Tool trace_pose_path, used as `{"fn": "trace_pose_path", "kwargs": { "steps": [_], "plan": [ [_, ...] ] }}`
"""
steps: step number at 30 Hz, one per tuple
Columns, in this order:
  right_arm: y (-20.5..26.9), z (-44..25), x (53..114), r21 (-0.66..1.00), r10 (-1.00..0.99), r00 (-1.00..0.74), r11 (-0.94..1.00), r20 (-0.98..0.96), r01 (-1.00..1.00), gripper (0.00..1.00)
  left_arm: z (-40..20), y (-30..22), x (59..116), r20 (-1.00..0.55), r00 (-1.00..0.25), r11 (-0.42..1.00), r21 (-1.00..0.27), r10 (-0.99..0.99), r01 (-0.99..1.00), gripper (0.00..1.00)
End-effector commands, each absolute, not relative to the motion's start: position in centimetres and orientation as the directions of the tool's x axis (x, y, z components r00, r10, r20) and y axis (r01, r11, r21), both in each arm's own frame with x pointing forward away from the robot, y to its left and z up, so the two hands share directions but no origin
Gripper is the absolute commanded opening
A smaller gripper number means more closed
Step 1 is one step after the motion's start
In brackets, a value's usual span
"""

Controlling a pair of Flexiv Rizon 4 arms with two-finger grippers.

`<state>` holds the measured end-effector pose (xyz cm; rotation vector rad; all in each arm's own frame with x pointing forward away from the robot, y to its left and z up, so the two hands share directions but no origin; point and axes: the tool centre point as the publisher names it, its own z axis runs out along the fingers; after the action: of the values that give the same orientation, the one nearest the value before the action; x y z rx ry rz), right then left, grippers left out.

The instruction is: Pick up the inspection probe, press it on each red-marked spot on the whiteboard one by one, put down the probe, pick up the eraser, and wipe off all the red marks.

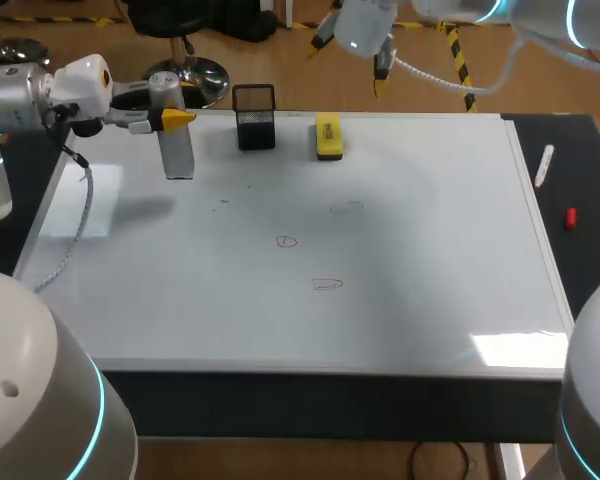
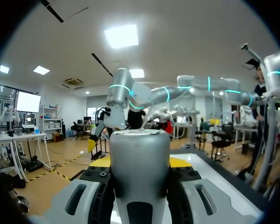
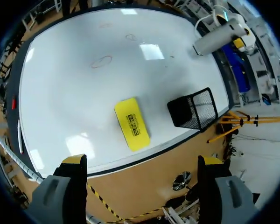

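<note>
Bright, even light falls from overhead. The whiteboard (image 1: 400, 180) throws it back as rectangular glare patches: one near its front right corner and a paler one at its left edge in the head view, and two more in the right wrist view. Near the inspection probe (image 1: 177, 145) a soft grey shadow lies on the board. The eraser (image 3: 131, 123) and mesh holder (image 3: 193, 114) cast fainter, shorter ones. The worktop (image 1: 590, 150) border reads dark and dull.
</note>
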<state>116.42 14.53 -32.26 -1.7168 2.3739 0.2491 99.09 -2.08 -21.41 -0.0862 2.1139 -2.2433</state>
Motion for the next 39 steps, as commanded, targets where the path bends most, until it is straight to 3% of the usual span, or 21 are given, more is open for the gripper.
{"fn": "trace_pose_path", "kwargs": {
  "steps": [1,17,39],
  "plan": [
    [14.9,-32.7,115.7,-0.08,-0.969,-0.219,0.229,-0.115,-0.97,1.0,-21.3,-2.1,98.9,-0.001,-0.996,-0.058,-0.998,-0.085,0.006,0.0],
    [14.6,-35.1,114.5,-0.112,-0.969,-0.16,0.183,-0.19,-0.977,1.0,-21.3,-2.1,98.9,-0.001,-0.996,-0.058,-0.998,-0.085,0.006,0.0],
    [16.3,-38.0,114.5,-0.015,-0.989,0.025,-0.023,-0.146,-1.0,1.0,-21.3,-2.1,98.9,-0.001,-0.996,-0.058,-0.998,-0.085,0.006,0.0]
  ]
}}
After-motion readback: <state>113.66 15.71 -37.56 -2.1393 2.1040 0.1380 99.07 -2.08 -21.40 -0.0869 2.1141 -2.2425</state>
